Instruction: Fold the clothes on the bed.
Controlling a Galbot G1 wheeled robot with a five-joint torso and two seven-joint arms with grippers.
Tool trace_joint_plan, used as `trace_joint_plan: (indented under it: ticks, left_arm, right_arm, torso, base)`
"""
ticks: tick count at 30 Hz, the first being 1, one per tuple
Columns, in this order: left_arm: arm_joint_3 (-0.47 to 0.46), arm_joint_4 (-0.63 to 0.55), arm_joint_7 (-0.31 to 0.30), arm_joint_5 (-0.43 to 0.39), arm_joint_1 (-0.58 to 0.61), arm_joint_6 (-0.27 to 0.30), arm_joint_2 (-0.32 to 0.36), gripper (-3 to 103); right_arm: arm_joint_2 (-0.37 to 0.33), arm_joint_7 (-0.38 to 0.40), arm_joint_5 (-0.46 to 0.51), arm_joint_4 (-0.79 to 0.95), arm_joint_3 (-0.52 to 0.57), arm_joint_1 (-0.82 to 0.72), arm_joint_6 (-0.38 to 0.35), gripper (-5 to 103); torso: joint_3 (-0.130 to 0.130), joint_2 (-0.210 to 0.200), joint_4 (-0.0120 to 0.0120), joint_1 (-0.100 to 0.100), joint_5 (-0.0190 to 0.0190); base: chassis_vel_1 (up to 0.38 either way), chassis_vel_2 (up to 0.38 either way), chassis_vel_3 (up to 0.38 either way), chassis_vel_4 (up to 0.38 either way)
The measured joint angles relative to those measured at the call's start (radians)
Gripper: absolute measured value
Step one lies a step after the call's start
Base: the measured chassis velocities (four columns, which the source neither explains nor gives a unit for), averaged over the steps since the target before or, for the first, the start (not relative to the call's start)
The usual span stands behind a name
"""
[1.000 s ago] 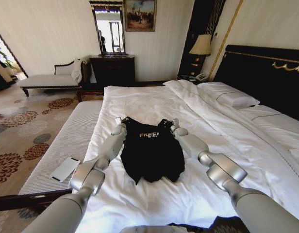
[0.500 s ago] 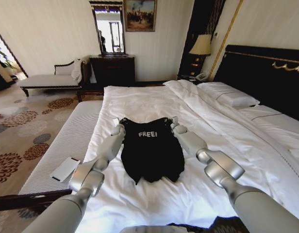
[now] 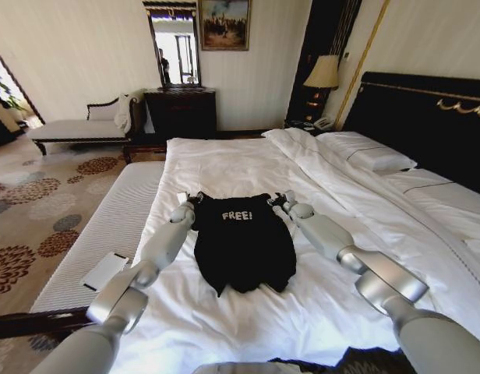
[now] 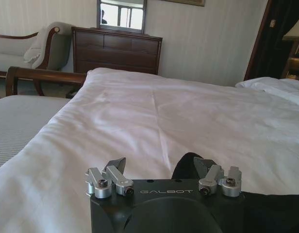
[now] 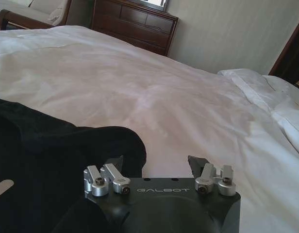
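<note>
A hotel-style bedroom: a large white-duveted double bed (image 3: pixel 224 167) with dark gold-trimmed headboard (image 3: pixel 427 117), dark wooden dresser (image 3: pixel 181 111), bedside lamp (image 3: pixel 323 74), patterned floral carpet (image 3: pixel 30 226).

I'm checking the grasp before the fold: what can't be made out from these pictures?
- Left wrist view: whether the left gripper touches the T-shirt; its own body hides the contact.
- Right wrist view: likewise for the right gripper; black fabric blends with one jaw.
- Head view: the flat white object on the bench is too small to identify.
</note>
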Motion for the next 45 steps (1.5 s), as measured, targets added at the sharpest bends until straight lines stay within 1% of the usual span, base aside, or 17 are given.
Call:
trace_joint_plan:
  ticks: [1, 3, 4, 6, 8, 9, 11, 18, 21, 24, 27, 28, 30, 32, 34, 37, 45]
  left_arm:
    - [0.0, 0.0, 0.0, 0.0, 0.0, 0.0, 0.0, 81]
    - [0.004, -0.075, -0.02, -0.015, 0.041, 0.003, 0.048, 92]
    - [0.004, -0.096, -0.024, -0.021, 0.051, 0.004, 0.059, 92]
    - [0.005, -0.186, -0.036, -0.045, 0.093, 0.011, 0.109, 98]
    - [0.005, -0.197, -0.037, -0.048, 0.099, 0.011, 0.116, 98]
    - [0.002, -0.278, -0.036, -0.064, 0.141, 0.014, 0.162, 100]
    - [-0.006, -0.366, -0.026, -0.064, 0.187, 0.014, 0.203, 100]
    - [-0.051, -0.539, 0.03, -0.044, 0.321, -0.014, 0.3, 100]
    - [-0.102, -0.614, 0.063, -0.026, 0.42, -0.029, 0.352, 100]
    - [-0.157, -0.666, 0.077, -0.01, 0.508, -0.04, 0.379, 100]
    - [-0.251, -0.747, 0.094, 0.028, 0.641, -0.058, 0.409, 100]
    - [-0.251, -0.747, 0.094, 0.028, 0.641, -0.058, 0.409, 100]
    - [-0.328, -0.816, 0.101, 0.038, 0.735, -0.061, 0.422, 100]
    - [-0.38, -0.869, 0.107, 0.043, 0.806, -0.065, 0.429, 100]
    - [-0.399, -0.888, 0.109, 0.048, 0.837, -0.067, 0.43, 100]
    - [-0.454, -0.93, 0.109, 0.056, 0.912, -0.072, 0.417, 100]
    - [-0.534, -0.98, 0.112, 0.053, 1.038, -0.072, 0.379, 100]
  right_arm:
    - [0.0, 0.0, 0.0, 0.0, 0.0, 0.0, 0.0, 74]
    - [-0.042, 0.018, 0.035, 0.071, 0.029, -0.023, -0.016, 85]
    - [-0.05, 0.021, 0.043, 0.085, 0.035, -0.028, -0.019, 85]
    - [-0.094, 0.05, 0.114, 0.184, 0.075, -0.064, -0.045, 95]
    - [-0.101, 0.058, 0.126, 0.204, 0.085, -0.072, -0.05, 95]
    - [-0.129, 0.106, 0.168, 0.287, 0.138, -0.119, -0.064, 100]
    - [-0.162, 0.12, 0.195, 0.386, 0.194, -0.191, -0.059, 100]
    - [-0.247, 0.107, 0.146, 0.598, 0.37, -0.397, 0.036, 100]
    - [-0.289, 0.101, 0.025, 0.662, 0.477, -0.51, 0.082, 100]
    - [-0.313, 0.09, -0.012, 0.695, 0.549, -0.596, 0.105, 100]
    - [-0.346, 0.059, 0.032, 0.776, 0.675, -0.759, 0.114, 100]
    - [-0.346, 0.059, 0.032, 0.776, 0.675, -0.759, 0.114, 100]
    - [-0.367, 0.031, 0.083, 0.842, 0.767, -0.87, 0.101, 100]
    - [-0.374, 0.013, 0.118, 0.893, 0.846, -0.964, 0.082, 100]
    - [-0.374, 0.001, 0.121, 0.913, 0.889, -1.024, 0.085, 100]
    - [-0.344, -0.019, 0.065, 0.94, 0.969, -1.139, 0.139, 100]
    - [-0.266, -0.006, 0.029, 1.001, 1.053, -1.252, 0.144, 100]
  torso:
    - [0.0, 0.0, 0.0, 0.0, 0.0]
    - [0.0, 0.0, 0.0, 0.0, -0.0002]
    - [0.0, 0.0, 0.0002, 0.0, -0.0003]
    - [0.0, 0.0, -0.0002, 0.0, -0.0002]
    - [0.0, 0.0, -0.0001, 0.0, -0.0003]
    - [0.0, 0.0, 0.0, 0.0, -0.0005]
    - [0.0, 0.0, 0.0003, 0.0, -0.0002]
    - [0.0, 0.0, -0.0006, 0.0, -0.0001]
    - [0.0, 0.0, -0.0004, 0.0, -0.0001]
    - [0.0, 0.0, 0.0002, 0.0, -0.0005]
    - [0.0, 0.0, -0.0004, 0.0, 0.0005]
    - [0.0, 0.0, -0.0004, 0.0, 0.0005]
    - [0.0, 0.0, -0.0005, 0.0, -0.0007]
    - [0.0, 0.0, 0.0001, 0.0, 0.0005]
    - [0.0, 0.0, 0.0005, 0.0, -0.0006]
    - [0.0, 0.0, -0.0008, 0.0, -0.0001]
    - [0.0, 0.0, -0.0001, 0.0, -0.0001]
  base:
    - [0.0, 0.0, 0.0, 0.0]
    - [0.0, 0.0, 0.0, 0.0]
    - [0.0, 0.0, 0.0, 0.0]
    - [0.0, 0.0, 0.0, 0.0]
    - [0.0, 0.0, 0.0, 0.0]
    - [0.0, 0.0, 0.0, 0.0]
    - [0.0, 0.0, 0.0, 0.0]
    - [0.0, 0.0, 0.0, 0.0]
    - [0.0, 0.0, 0.0, 0.0]
    - [0.0, 0.0, 0.0, 0.0]
    - [0.0, 0.0, 0.0, 0.0]
    - [0.0, 0.0, 0.0, 0.0]
    - [0.0, 0.0, 0.0, 0.0]
    - [0.0, 0.0, 0.0, 0.0]
    - [0.0, 0.0, 0.0, 0.0]
    - [0.0, 0.0, 0.0, 0.0]
    - [0.0, 0.0, 0.0, 0.0]
